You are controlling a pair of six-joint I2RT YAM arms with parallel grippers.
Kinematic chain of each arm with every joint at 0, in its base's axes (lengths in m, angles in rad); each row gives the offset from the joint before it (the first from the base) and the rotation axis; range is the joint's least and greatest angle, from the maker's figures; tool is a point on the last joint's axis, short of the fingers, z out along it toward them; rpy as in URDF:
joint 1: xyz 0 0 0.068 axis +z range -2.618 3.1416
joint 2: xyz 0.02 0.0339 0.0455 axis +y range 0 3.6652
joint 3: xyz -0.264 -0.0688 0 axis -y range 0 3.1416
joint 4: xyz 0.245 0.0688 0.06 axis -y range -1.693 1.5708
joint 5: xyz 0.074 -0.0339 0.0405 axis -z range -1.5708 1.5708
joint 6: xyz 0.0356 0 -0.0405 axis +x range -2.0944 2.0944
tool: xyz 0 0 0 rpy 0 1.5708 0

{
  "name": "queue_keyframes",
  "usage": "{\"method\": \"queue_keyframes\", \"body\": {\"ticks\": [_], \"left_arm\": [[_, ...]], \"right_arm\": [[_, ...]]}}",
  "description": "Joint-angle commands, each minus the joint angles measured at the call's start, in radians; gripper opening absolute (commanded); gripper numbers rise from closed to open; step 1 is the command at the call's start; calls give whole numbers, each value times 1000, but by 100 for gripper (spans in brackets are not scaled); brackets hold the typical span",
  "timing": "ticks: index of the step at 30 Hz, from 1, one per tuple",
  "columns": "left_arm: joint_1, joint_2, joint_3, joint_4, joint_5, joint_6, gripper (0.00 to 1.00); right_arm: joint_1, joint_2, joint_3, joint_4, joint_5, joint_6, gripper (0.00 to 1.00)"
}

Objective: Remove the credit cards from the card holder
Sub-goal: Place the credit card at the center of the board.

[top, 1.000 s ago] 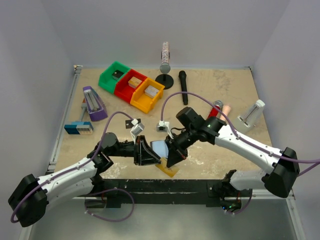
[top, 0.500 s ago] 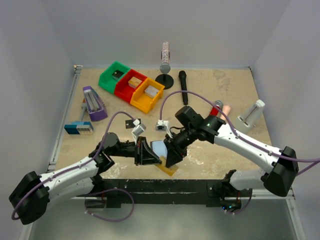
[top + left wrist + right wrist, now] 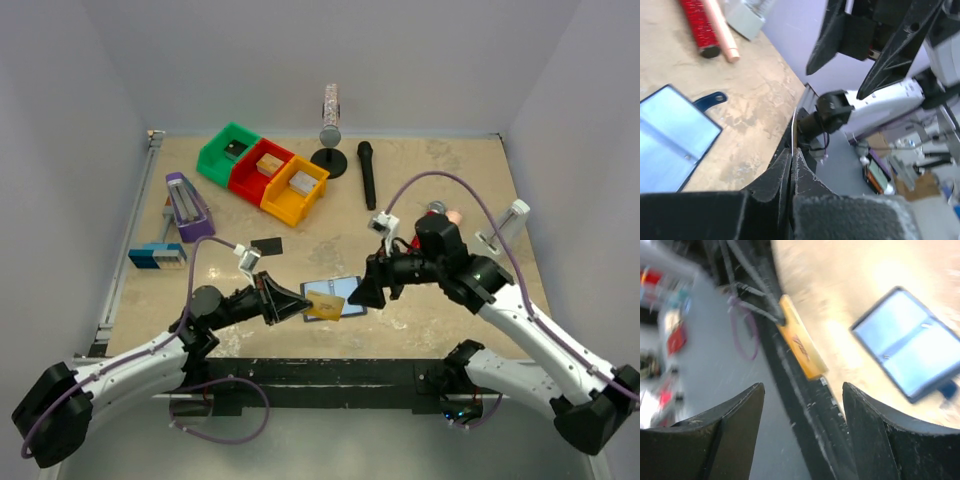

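The left fingers [image 3: 771, 184] were pressed together on one edge of the tan-gold card [image 3: 325, 308]. They held it near the front edge of the tabletop [image 3: 430, 180], well above the card holder [image 3: 338, 288]; card and holder did not touch. The card holder lay open and flat, its pale blue pockets facing up. The right fingers [image 3: 735, 430] stood wide apart with nothing between them, near the holder's right side. A black card [image 3: 267, 244] lay further back, well apart. I judge the card to be light, stiff and smooth, so it may slip or turn. A hold across its flat faces, well in from the edge, seems safest.
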Motion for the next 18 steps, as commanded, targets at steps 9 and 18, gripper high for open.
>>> {"method": "queue_keyframes", "body": {"ticks": [9, 18], "left_arm": [[7, 142, -121, 489, -225, -215, 0], [7, 151, -121, 475, -223, -215, 0]], "right_arm": [[-61, -56, -294, 487, 125, 410, 68], [-61, -70, -352, 661, 94, 482, 65]]}}
